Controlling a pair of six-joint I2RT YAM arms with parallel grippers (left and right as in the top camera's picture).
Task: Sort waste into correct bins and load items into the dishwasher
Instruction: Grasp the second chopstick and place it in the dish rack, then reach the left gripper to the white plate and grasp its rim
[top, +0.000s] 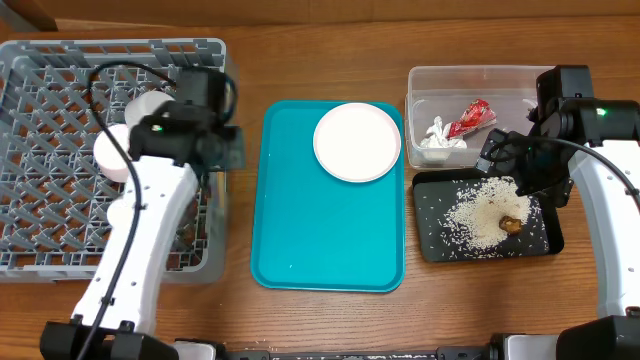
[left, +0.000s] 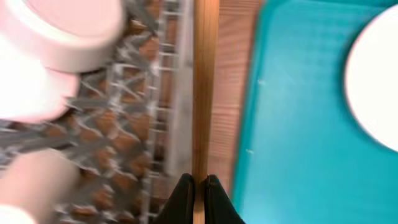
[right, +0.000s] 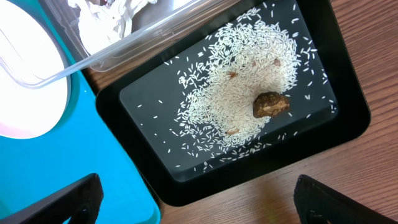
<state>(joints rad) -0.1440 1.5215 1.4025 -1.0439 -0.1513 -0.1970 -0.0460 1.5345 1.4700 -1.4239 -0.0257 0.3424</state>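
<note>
Overhead looks straight down on everything; both wrist views look down close (left blurred), sharing the white plate (top: 357, 141).

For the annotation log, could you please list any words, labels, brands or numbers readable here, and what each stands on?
None can be read.
The red wrapper in the clear tub has pale patches that may be print, too small to read.
The turquoise tray, white plate, black tray and dish rack show no text.
</note>
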